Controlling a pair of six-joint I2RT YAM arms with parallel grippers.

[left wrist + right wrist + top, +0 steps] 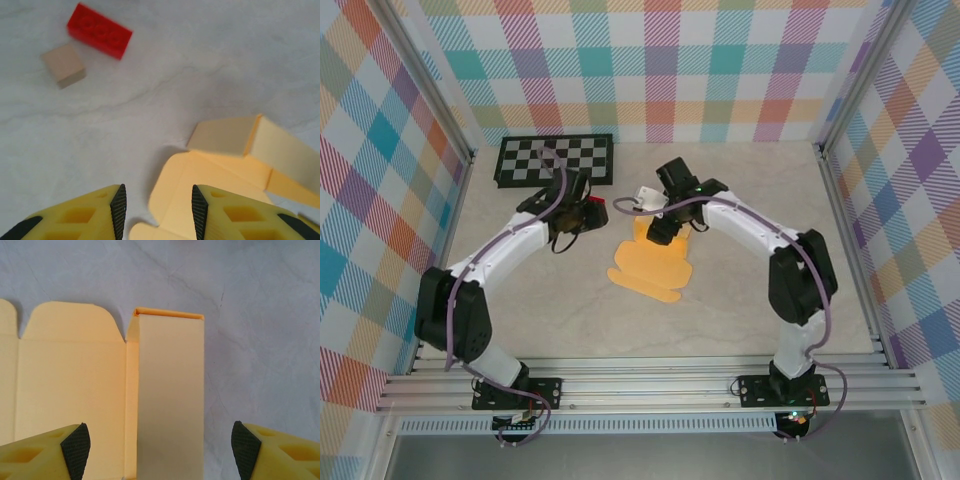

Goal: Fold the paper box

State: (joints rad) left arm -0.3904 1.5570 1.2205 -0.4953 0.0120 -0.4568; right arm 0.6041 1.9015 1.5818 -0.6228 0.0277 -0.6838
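Straddling paper box (pixel 170 400), right gripper (pixel 160 450) gapes.

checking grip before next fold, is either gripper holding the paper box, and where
Nothing held: left gripper and right gripper both open over the paper box.

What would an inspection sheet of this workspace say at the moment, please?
Surface: pale marbled table, flat.
Job's things: yellow-orange paper box, partly folded, one panel raised, flaps lying flat.
Clutter: red block; tan cube beside it, apart; checkerboard at the far edge.
Grippers: left gripper open above the box's flap; right gripper open, astride the raised panel.
Cables: purple cables along both arms.
Surroundings: plaid walls, aluminium frame.
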